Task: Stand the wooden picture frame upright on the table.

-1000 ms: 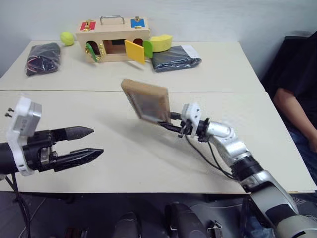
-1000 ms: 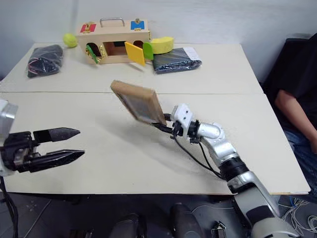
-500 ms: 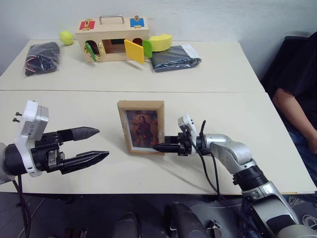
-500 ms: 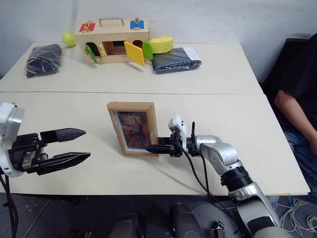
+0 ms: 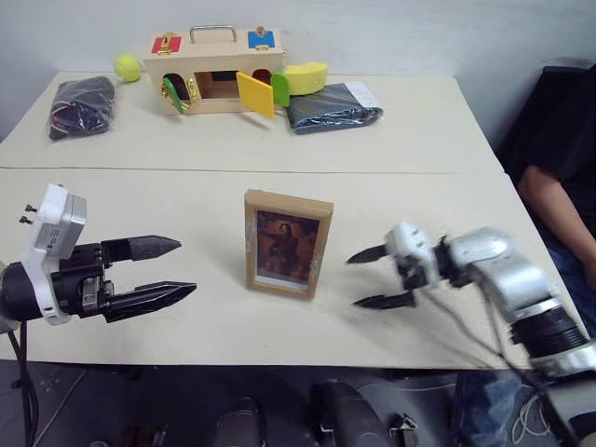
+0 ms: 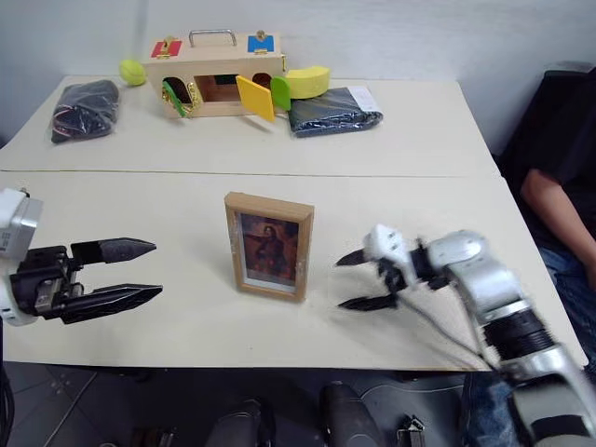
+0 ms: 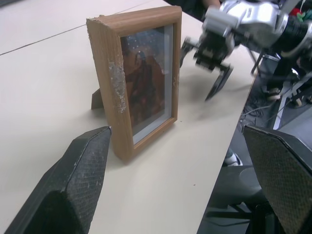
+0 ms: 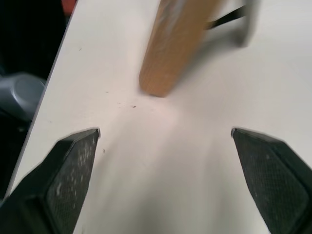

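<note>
Frame (image 5: 285, 242) upright on table (image 5: 214, 317); left gripper (image 5: 172, 270) and right gripper (image 5: 374, 277) both spread, grasping nothing.

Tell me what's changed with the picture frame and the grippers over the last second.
The right gripper set the wooden picture frame upright on the table, let go, opened and pulled away to the right. The frame now stands free. The left gripper stayed open to the frame's left; the items at the back did not move.

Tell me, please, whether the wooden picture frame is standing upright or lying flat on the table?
Upright. The wooden picture frame stands on its bottom edge on the table, portrait facing forward, stand propped behind; neither gripper touches it.
</note>
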You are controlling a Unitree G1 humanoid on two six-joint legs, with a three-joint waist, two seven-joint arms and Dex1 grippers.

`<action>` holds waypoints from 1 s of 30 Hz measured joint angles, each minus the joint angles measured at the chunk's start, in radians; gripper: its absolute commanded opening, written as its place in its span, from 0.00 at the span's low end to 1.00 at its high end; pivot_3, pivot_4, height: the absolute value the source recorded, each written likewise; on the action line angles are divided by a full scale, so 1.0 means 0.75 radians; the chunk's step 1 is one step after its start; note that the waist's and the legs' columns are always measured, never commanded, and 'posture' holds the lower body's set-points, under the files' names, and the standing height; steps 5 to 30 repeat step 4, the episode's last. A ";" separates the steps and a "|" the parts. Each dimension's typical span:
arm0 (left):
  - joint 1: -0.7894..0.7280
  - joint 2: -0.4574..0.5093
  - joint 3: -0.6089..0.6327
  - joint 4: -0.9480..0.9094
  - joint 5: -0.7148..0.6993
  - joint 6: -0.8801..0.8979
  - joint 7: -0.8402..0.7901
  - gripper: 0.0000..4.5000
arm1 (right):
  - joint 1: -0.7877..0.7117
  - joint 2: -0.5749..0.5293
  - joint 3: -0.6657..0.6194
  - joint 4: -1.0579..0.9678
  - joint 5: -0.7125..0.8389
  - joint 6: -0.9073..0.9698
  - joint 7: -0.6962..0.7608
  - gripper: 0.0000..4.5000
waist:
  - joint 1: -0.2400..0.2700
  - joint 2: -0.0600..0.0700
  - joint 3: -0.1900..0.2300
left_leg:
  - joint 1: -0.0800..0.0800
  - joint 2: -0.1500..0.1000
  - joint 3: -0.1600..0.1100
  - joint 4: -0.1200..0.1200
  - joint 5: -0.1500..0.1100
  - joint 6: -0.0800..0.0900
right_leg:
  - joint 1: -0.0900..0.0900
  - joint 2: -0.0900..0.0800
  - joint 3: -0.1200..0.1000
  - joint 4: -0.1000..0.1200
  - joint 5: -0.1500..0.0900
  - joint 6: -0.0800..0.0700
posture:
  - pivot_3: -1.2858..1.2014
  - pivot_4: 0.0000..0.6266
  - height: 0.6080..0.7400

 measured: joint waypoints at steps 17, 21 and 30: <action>-0.041 0.000 -0.042 0.037 0.033 -0.070 -0.003 1.00 | -0.106 -0.100 -0.251 -0.037 0.257 0.290 0.075 0.99 | -0.007 -0.009 -0.005 | 0.004 0.005 -0.002 -0.008 0.000 -0.001 | 0.002 0.005 -0.003 -0.001 -0.003 -0.005 | 0.52 0.24 1.00; -0.041 0.000 -0.042 0.037 0.033 -0.070 -0.003 1.00 | -0.106 -0.100 -0.251 -0.037 0.257 0.290 0.075 0.99 | -0.007 -0.009 -0.005 | 0.004 0.005 -0.002 -0.008 0.000 -0.001 | 0.002 0.005 -0.003 -0.001 -0.003 -0.005 | 0.52 0.24 1.00; -0.041 0.000 -0.042 0.037 0.033 -0.070 -0.003 1.00 | -0.106 -0.100 -0.251 -0.037 0.257 0.290 0.075 0.99 | -0.007 -0.009 -0.005 | 0.004 0.005 -0.002 -0.008 0.000 -0.001 | 0.002 0.005 -0.003 -0.001 -0.003 -0.005 | 0.52 0.24 1.00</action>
